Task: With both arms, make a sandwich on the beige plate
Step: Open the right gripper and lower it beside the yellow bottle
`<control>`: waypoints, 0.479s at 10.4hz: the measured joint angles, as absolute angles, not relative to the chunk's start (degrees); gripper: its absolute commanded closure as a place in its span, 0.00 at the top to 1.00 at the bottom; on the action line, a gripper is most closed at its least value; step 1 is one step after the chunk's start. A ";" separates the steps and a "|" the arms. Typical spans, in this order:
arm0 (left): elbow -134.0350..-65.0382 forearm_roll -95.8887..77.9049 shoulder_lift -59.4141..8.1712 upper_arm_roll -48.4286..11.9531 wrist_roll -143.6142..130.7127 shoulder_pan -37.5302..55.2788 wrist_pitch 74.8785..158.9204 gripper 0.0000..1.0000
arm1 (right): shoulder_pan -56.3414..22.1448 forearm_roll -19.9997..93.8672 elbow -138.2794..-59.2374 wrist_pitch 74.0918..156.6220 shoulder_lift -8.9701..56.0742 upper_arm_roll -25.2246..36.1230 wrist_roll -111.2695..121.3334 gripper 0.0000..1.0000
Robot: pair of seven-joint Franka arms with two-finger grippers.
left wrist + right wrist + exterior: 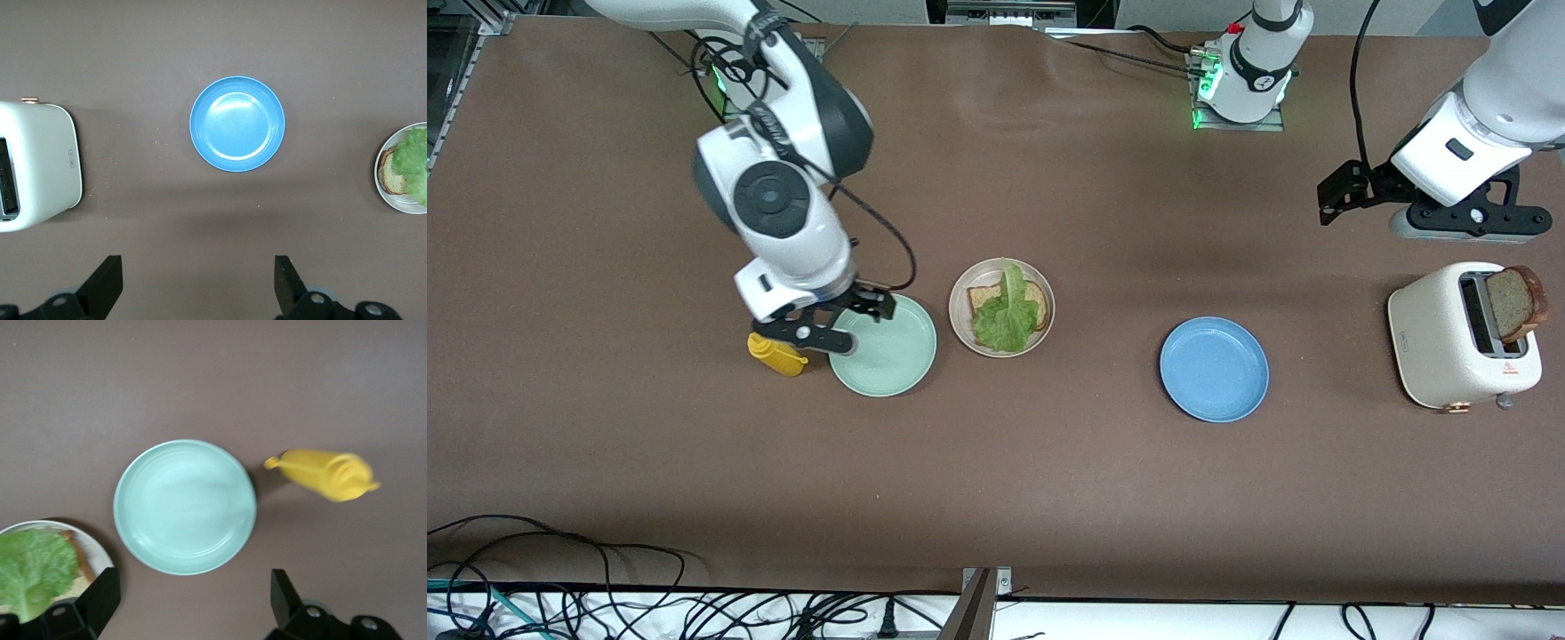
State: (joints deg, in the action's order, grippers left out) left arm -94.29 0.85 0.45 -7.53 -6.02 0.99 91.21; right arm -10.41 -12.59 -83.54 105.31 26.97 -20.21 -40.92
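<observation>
On the beige plate [1001, 307], at the centre of the front frame, lies 1 slice of brown bread [987, 299] with a ruffled lettuce leaf [1009, 316] draped over it. The sandwich is thus open-faced, and by my reading it still wants its top slice. That second slice [1516, 302] stands upright in the slot of the white toaster [1463, 336] at the right edge of the frame, toward the left arm's end of the worktop, propped high enough that a claw could probably pinch it from above.

The right claw [818, 333] hangs high over the rim of the mint-green plate [885, 347], left of centre in the front frame, beside the yellow squeeze bottle [776, 353]. Its fingers are spread fully wide with nothing between them, as the right wrist view shows. The bottle appears to lie tipped on its side just beside the green plate.

The left claw [1467, 218] hovers in the upper right of the front frame over bare worktop just above the toaster, fingers fully apart and empty, likely poised to fetch the toast. The blue plate [1214, 369] sits empty between the beige plate and the toaster.
</observation>
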 measured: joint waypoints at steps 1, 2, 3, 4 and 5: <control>-94.03 0.85 0.22 -7.51 -6.02 0.93 91.22 1.00 | -9.26 -12.59 -83.55 104.61 26.22 -20.04 -36.82 1.00; -93.93 0.85 0.15 -7.50 -6.02 0.69 91.23 1.00 | -8.42 -12.60 -83.55 104.13 25.45 -19.61 -31.62 1.00; -93.85 0.85 0.14 -7.48 -6.02 0.26 91.23 1.00 | -7.10 -12.62 -83.61 103.83 24.67 -19.26 -24.42 1.00; -93.68 0.85 0.14 -7.46 -6.02 -0.08 91.23 1.00 | -5.12 -12.59 -83.72 103.60 23.91 -19.11 -15.47 0.99; -93.39 0.85 0.13 -7.43 -6.02 -0.31 91.23 1.00 | -2.94 -12.06 -83.83 103.48 23.09 -18.96 -7.37 0.98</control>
State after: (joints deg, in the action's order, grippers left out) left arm -93.39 0.85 0.13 -7.43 -6.02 -0.31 91.23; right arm -2.94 -12.06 -83.83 103.48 23.09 -18.96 -7.37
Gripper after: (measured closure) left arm 0.000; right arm 0.000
